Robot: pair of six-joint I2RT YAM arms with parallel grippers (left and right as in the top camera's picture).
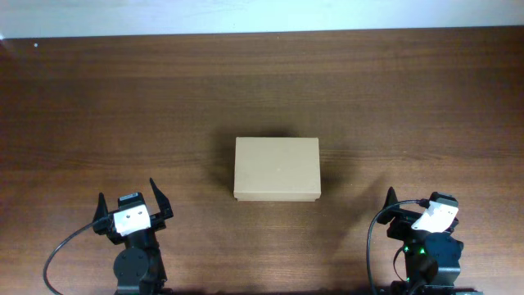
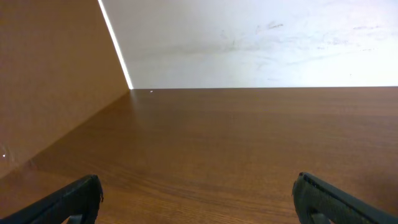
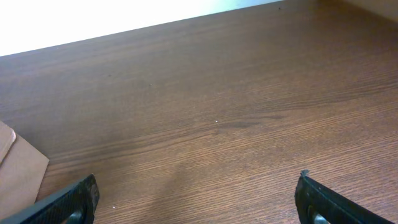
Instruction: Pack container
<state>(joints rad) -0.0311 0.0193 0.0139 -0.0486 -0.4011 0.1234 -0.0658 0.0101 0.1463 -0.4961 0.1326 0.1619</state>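
Observation:
The container is a small tan cardboard box with its lid shut, lying flat at the middle of the wooden table. A corner of it shows at the left edge of the right wrist view. My left gripper is open and empty at the front left, well apart from the box. My right gripper is open and empty at the front right, also apart from it. In the left wrist view only bare table lies between the fingers. The same holds in the right wrist view.
The brown wooden table reaches a white wall at the far edge. A wooden side panel stands at the left in the left wrist view. No items for packing show in any view.

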